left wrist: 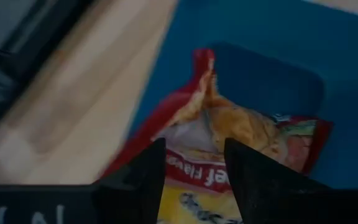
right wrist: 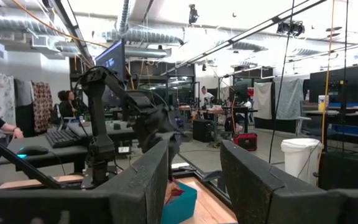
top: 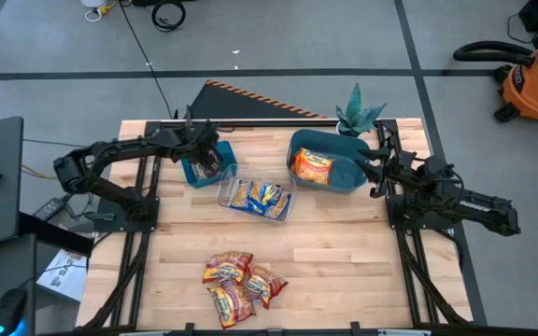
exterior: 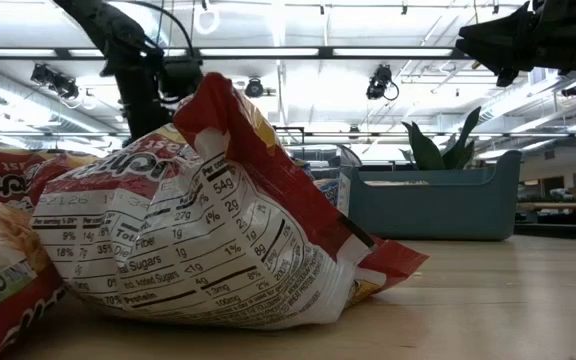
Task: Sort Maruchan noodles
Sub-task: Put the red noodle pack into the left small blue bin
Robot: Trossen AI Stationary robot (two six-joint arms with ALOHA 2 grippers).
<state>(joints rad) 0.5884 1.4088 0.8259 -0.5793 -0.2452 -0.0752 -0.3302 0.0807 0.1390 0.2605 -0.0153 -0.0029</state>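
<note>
My left gripper (top: 209, 159) hangs open over the small teal bin (top: 194, 172) at the table's far left. In its wrist view the fingers (left wrist: 148, 177) stand on either side of a red-and-yellow packet (left wrist: 241, 134) that lies in that bin. Whether they touch it does not show. My right gripper (top: 375, 169) is open and empty (right wrist: 194, 149), level, beside the right rim of the large teal bin (top: 344, 177), which holds orange packets (top: 312, 166). Blue-and-yellow packets (top: 258, 195) lie in the clear tray (top: 227, 201). Several red-and-yellow packets (top: 239, 283) lie heaped near the table's near edge (exterior: 218, 230).
A potted plant (top: 358, 117) stands at the far edge behind the large bin (exterior: 438, 205). Bare wood lies between the tray and the heap and along the table's right half. An orange shop vacuum (top: 535, 79) sits on the floor off the table. People sit at desks beyond (right wrist: 67, 102).
</note>
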